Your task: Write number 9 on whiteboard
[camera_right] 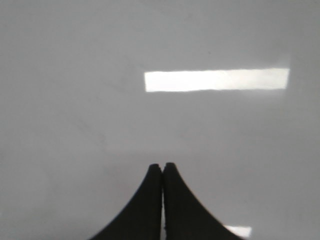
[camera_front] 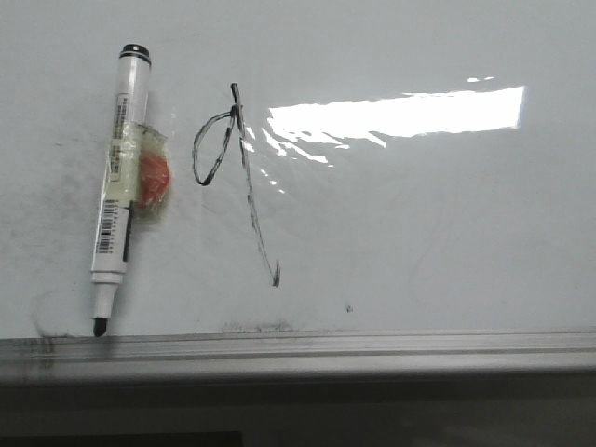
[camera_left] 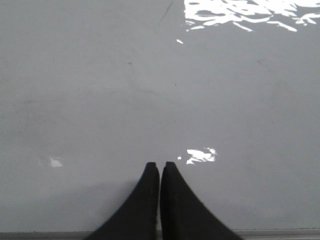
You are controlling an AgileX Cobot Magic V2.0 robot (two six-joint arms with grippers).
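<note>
The whiteboard point(camera_front: 419, 233) fills the front view, glossy white with faint grey smudges. The number 9 point(camera_front: 244, 177) is drawn on it in thin black line: a narrow loop at the left joined to a long slanted stem with a small hook. A white marker point(camera_front: 119, 191), uncapped, tip down, lies to the left of the 9 with tape and an orange-red pad on its barrel. Neither gripper shows in the front view. My left gripper point(camera_left: 160, 165) is shut and empty over bare board. My right gripper point(camera_right: 163, 165) is shut and empty over bare board.
A grey metal ledge point(camera_front: 372, 349) runs along the board's near edge, with ink smudges by the marker tip. A small black speck point(camera_front: 349, 307) sits right of the stem. Bright lamp glare point(camera_front: 400, 116) lies across the upper right of the board.
</note>
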